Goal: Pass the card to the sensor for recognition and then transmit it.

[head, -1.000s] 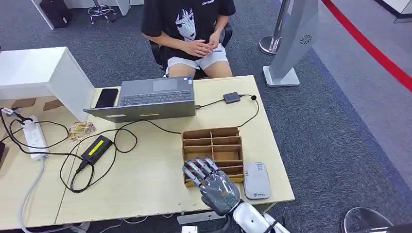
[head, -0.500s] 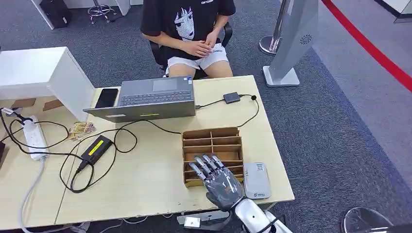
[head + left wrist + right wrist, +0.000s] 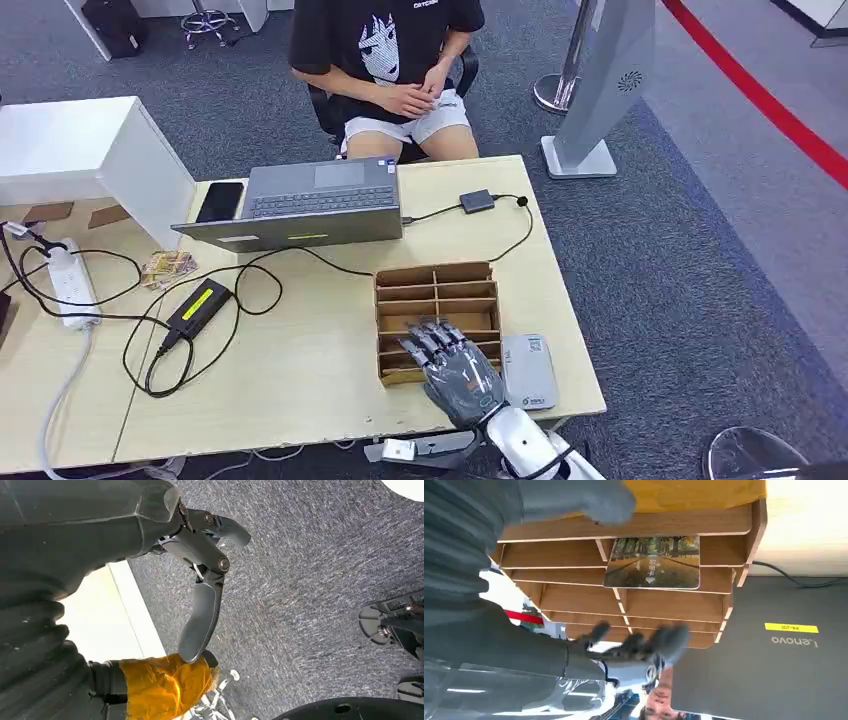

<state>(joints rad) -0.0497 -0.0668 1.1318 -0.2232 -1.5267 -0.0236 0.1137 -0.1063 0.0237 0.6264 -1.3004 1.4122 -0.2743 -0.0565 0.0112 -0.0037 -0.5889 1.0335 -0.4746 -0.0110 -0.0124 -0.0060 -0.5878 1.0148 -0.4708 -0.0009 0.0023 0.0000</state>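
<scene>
one card [image 3: 652, 562], one wooden rack [image 3: 437, 298], one sensor [image 3: 527, 371]

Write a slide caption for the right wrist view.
Right hand open before the wooden rack, where a card stands in a slot; laptop behind.

Right hand [image 3: 458, 368] over near rows of rack [image 3: 437, 283], fingers apart, nothing held. Card [image 3: 652, 562] upright in a slot, dividers close on both sides. Sensor [image 3: 528, 371] just beside rack's right. Laptop [image 3: 300, 205] and cables [image 3: 262, 274] crowd far-left approach.
</scene>
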